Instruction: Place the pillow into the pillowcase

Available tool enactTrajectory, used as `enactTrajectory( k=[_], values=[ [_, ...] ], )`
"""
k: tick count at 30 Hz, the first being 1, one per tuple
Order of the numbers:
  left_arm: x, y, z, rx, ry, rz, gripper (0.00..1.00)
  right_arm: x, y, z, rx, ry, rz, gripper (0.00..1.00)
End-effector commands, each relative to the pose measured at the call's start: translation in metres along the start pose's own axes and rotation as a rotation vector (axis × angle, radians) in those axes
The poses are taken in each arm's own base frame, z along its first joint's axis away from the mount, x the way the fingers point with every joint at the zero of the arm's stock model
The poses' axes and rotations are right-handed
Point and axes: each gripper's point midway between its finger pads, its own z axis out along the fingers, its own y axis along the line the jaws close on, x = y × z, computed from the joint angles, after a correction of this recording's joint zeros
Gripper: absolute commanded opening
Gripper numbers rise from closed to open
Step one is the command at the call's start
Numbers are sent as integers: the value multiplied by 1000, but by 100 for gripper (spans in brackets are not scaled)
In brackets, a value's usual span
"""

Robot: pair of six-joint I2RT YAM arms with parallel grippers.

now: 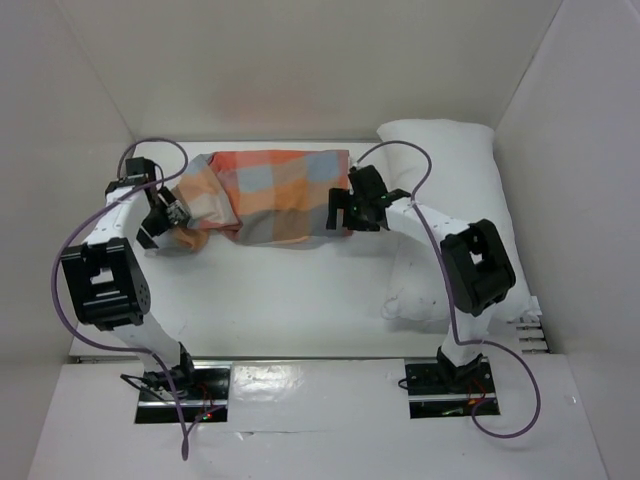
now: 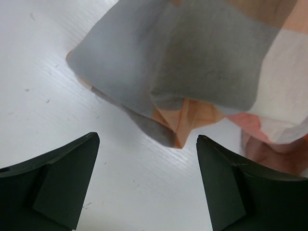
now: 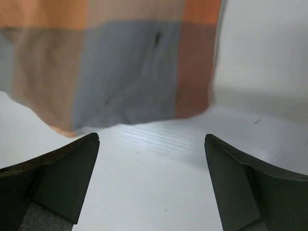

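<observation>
Both pairs of jaws are standing wide open and are gripping nothing. In the overhead view the left gripper (image 1: 163, 216) is hovering at the left end of the pillowcase (image 1: 270, 195), and the right gripper (image 1: 334, 210) is sitting at its right end. Each wrist view is showing two dark fingers spread apart, with bare white table (image 1: 280, 300) between them and checked fabric just beyond the tips.

The pillowcase is lying crumpled in the upper middle of the overhead frame, bunched and twisted at its left end and flatter at its right. The pillow (image 1: 450, 160) is lying outside it, filling the upper right of the frame and running down the right side under the right arm. The two are near each other but are not touching.

Nothing is showing which end of the case is the mouth, and no opening is gaping. That is looking like the main hazard: a pinch on this thin cloth is likely to catch both layers together and seal the mouth instead of spreading it. The bunched left end is also likely to slide across the smooth table rather than lift. The pillow is plump and wider than the jaws, so a grip may be taking only a fold of its cover and slipping. The right arm, crossing above the pillow, may be dragging it aside when swinging.
</observation>
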Motion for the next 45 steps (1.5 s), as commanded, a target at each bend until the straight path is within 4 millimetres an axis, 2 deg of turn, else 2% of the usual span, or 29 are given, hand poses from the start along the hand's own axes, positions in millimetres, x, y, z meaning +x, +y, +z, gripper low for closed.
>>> enactTrajectory(
  k=[1,2,3,7,9,11,12,14,16,17,19,22,24,25,27,29,30,31,32,33,34,35,36,37,39,40,41,42,45],
  values=[
    [-22,-32,2,103,-55,-62,96,-14,31,-5,-76,-79,-4,99],
    [-24,-35,8,106,-59,-72,94,-20,33,-2,-76,-81,-18,100],
    [-25,-37,17,104,-57,-71,92,-7,35,11,-73,-36,-27,100],
    [-28,-47,35,136,-30,-89,69,1,59,31,-146,19,-70,100],
    [-40,-57,32,167,-44,-91,39,0,74,37,-166,17,-89,100],
    [-54,-64,26,177,-61,-83,9,13,85,51,-187,56,-105,97],
    [-57,-65,24,175,-59,-83,0,5,90,53,-192,49,-93,93],
    [-73,-65,8,167,-106,-65,0,14,92,65,-152,67,-99,68],
    [-89,-63,-8,177,-155,-60,0,13,95,63,-131,53,-109,42],
    [-99,-64,-18,175,-177,-64,0,18,95,64,-119,56,-117,14],
    [-114,-66,-40,192,-234,-48,0,26,87,63,-93,68,-108,0],
    [-139,-69,-74,211,-318,-53,0,16,84,40,-84,5,-83,0],
    [-160,-73,-98,228,-389,-58,0,20,90,26,-81,-28,-119,0],
    [-165,-74,-107,237,-405,-60,0,36,83,22,-62,-9,-130,0],
    [-184,-81,-112,239,-437,-58,0,40,90,1,-87,-33,-175,0],
    [-196,-78,-108,209,-446,-71,0,72,92,-9,-94,5,-249,0],
    [-203,-82,-106,213,-454,-73,0,75,96,-21,-108,-9,-260,0],
    [-213,-87,-99,210,-465,-77,0,90,103,-28,-123,1,-301,0],
    [-217,-89,-94,209,-464,-76,0,107,96,-30,-118,29,-329,0],
    [-220,-90,-88,198,-466,-79,0,113,103,-37,-146,28,-340,0],
    [-222,-94,-73,190,-452,-76,0,128,106,-38,-161,55,-363,0],
    [-222,-97,-66,194,-440,-72,0,139,112,-40,-198,81,-374,1],
    [-220,-102,-60,211,-423,-49,25,144,117,-42,-219,94,-381,15],
    [-217,-107,-56,235,-401,-40,42,149,121,-44,-234,103,-389,51],
    [-202,-119,-59,288,-358,11,72,144,126,-45,-218,95,-387,68],
    [-194,-126,-65,299,-357,37,85,129,131,-54,-220,47,-380,72],
    [-189,-131,-69,312,-360,73,93,115,129,-59,-185,-2,-374,80],
    [-189,-135,-93,337,-398,88,95,100,129,-66,-182,-44,-357,83],
    [-179,-153,-134,376,-462,154,96,42,123,-95,-162,-197,-297,88]
  ],
)
